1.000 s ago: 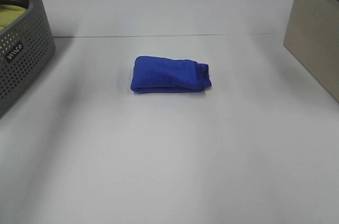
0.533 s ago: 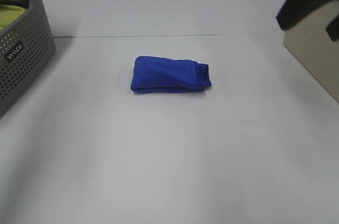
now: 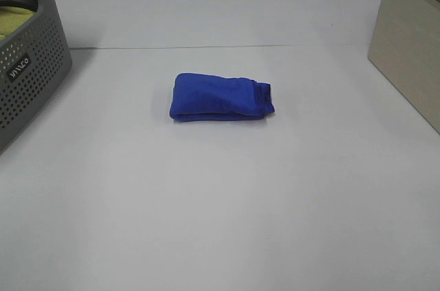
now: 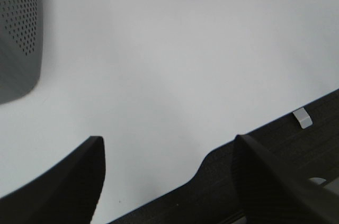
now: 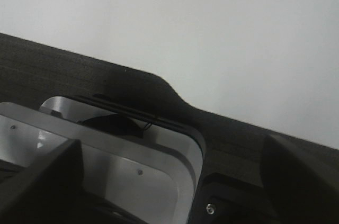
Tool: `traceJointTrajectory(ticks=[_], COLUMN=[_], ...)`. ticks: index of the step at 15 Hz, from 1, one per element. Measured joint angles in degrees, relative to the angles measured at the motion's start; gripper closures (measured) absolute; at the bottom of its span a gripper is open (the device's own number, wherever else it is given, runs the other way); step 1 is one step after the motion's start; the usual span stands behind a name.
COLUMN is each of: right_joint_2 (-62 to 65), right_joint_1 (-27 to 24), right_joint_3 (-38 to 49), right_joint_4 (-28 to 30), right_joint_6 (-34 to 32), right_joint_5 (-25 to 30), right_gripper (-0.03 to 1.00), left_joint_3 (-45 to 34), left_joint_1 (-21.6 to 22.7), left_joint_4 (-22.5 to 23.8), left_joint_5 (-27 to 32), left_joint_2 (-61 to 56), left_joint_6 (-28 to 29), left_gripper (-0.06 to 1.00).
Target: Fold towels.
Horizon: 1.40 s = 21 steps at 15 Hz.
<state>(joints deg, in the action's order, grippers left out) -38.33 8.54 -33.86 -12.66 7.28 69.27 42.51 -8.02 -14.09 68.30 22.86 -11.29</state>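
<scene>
One folded blue towel (image 3: 221,98) is lying on the single white table (image 3: 220,208). One grey perforated laundry basket (image 3: 31,64) is sitting at the table's left edge, with one yellow-green cloth (image 3: 15,17) showing inside it. One beige box (image 3: 409,43) is standing at the right edge. Two grippers are showing, one per wrist view: the left gripper (image 4: 169,176) and the right gripper (image 5: 175,181), each showing two dark fingers.

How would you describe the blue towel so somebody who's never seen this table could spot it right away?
Start at the white table, with a grey perforated basket at its left edge and a beige box at its right. The blue towel lies near the middle, folded into a compact bundle. It is the only vivid blue thing there.
</scene>
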Motion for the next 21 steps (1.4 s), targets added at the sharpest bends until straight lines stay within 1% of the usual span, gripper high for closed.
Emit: traceJointTrajectory(ticks=[2, 4, 5, 7, 10, 18, 21], right_joint_2=[8.5, 16.3, 19.2, 22.5, 23.0, 23.0, 23.0], right_joint_1=[0.0, 0.0, 0.0, 0.0, 0.0, 0.0, 0.0], right_joint_3=[2.3, 2.6, 2.6, 3.6, 4.9, 4.9, 4.9], right_joint_4=[2.3, 4.8, 5.8, 7.0, 7.3, 7.3, 7.3], right_joint_6=[0.0, 0.2, 0.3, 0.5, 0.5, 0.5, 0.5], right_joint_5=[-0.7, -3.4, -4.5, -7.2, -7.8, -8.1, -8.1], right_gripper=[0.12, 0.12, 0.12, 0.12, 0.12, 0.12, 0.12], left_joint_3=[-4.4, -9.1, -11.1, -12.3, -13.5, -13.5, -13.5], left_joint_1=[0.0, 0.0, 0.0, 0.0, 0.0, 0.0, 0.0], left_joint_4=[0.0, 0.2, 0.5, 0.6, 0.1, -0.6, -0.9], left_joint_5=[-0.4, -2.4, -3.2, -5.6, -7.3, -7.3, -7.3], left_joint_2=[-7.2, -11.3, -11.9, -11.9, -11.9, -11.9, -11.9], left_joint_6=[-1.3, -4.0, -4.5, -5.4, -6.4, -9.9, -10.1], left_gripper=[0.3, 0.3, 0.3, 0.3, 0.3, 0.3, 0.3])
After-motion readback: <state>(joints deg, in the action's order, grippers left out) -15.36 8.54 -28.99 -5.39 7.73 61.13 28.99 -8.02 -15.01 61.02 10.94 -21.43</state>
